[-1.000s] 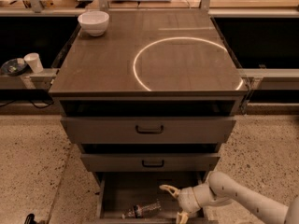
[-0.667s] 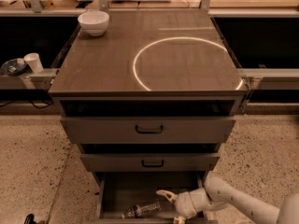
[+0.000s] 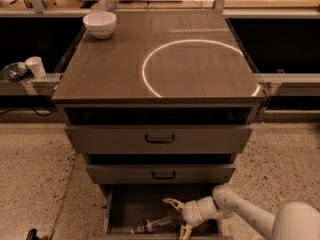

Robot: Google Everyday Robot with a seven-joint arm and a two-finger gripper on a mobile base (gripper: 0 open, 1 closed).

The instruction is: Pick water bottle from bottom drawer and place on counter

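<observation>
hand (image 3: pixel 178 217) has slid left, fingers spread wide & empty, now just right of water bottle (image 3: pixel 152 225) lying in bottom drawer (image 3: pixel 131 204), lower centre; grasp prob next.

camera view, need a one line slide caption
Open gripper inside the bottom drawer beside the lying water bottle; white bowl on the counter.

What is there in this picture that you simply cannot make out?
All in the camera view:
- bottom drawer: front cut off by the picture's lower edge.
- water bottle in it: label too small and dim to read.
- gripper, open, right of the bottle in the drawer: touching it or not, cannot tell.
- arm: runs off the lower right corner.
- two upper drawers: insides hidden in shadow.
</observation>
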